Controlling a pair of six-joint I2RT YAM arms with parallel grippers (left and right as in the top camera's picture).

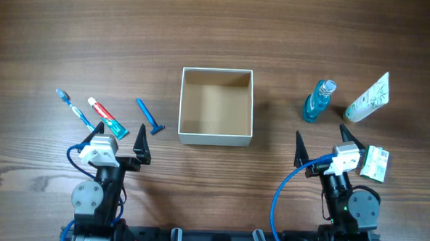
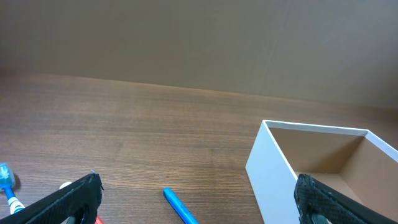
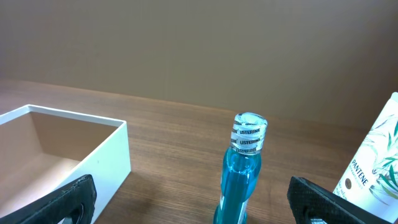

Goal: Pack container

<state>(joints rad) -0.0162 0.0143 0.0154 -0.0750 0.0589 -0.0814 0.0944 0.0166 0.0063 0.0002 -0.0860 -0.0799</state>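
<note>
Overhead view: container [image 1: 214, 139] sits upright at mid-table, mouth up, tan floor showing; its four white walls touch nothing, with bare table [image 1: 219, 26] wood all round and the widest stretch on the far side. Left gripper [image 1: 118, 128] sits near the container's front-left corner, fingers spread wide and gripping nothing; left wrist view puts one finger [image 2: 68, 199] at each lower corner of the frame, the container's left wall just inside the right one. Blue razor [image 1: 149, 117] lies between that gripper and the container, near the wall but apart from it; the toothpaste tube [image 1: 106, 116] has its near end between the spread fingertips as seen from above, contact cannot be told; toothbrush [image 1: 74, 108] lies just beside the tube, further left. Right gripper [image 1: 321, 131] is likewise splayed and unloaded, off the front-right corner with open wood between; right wrist view frames the blue mouthwash bottle [image 3: 242, 171] upright between its fingers [image 3: 59, 202], well ahead of the tips. Pale green-printed tube [image 1: 369, 98] stands upright just right of the bottle; white-and-green packet [image 1: 376, 162] rests just beside the right wrist, on its outer side.
</note>
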